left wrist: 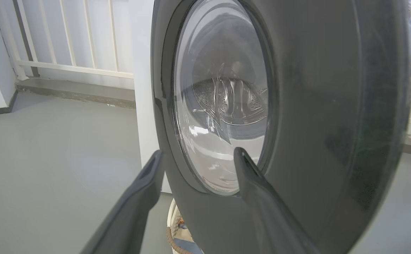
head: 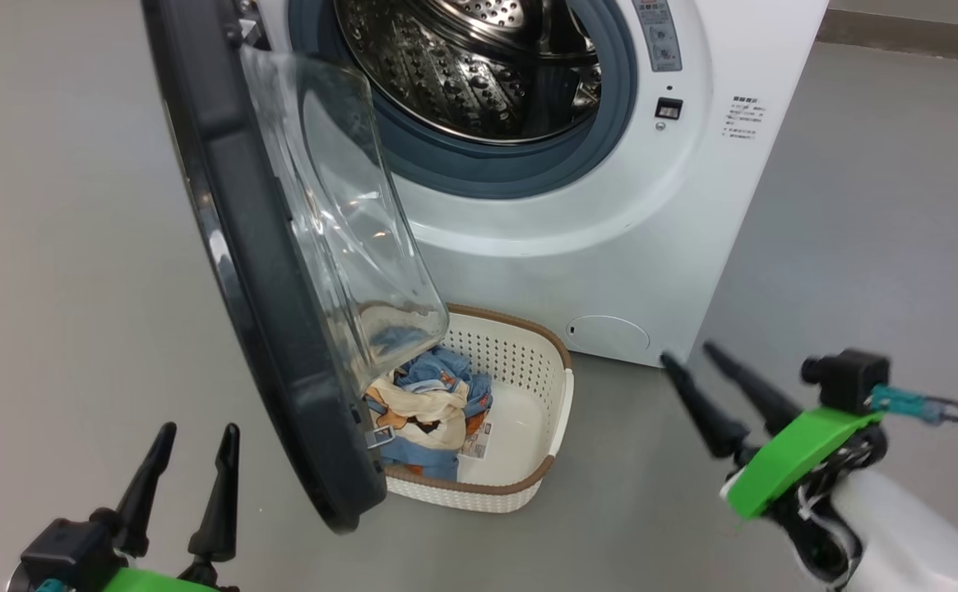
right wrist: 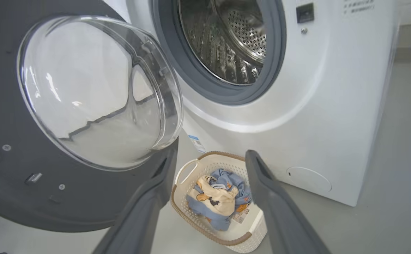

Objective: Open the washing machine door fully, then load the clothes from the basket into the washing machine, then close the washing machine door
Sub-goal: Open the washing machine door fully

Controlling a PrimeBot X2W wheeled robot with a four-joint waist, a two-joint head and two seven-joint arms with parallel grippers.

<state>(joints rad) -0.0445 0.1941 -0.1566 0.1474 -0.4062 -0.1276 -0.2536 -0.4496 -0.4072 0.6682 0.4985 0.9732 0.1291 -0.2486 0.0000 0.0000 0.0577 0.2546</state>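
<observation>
Over basket point(head: 538, 335), door point(head: 269, 329) hangs part-open; right gripper point(head: 688, 355), left gripper point(head: 199, 432) both spread, empty; reaching clothes point(head: 425, 403) risks clipping it

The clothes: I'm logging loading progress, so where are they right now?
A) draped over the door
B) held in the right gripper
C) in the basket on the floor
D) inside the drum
C: the clothes lie bundled in the basket in front of the washing machine; the visible part of the drum is bare steel, and the left gripper and right gripper are open, holding nothing.
</observation>
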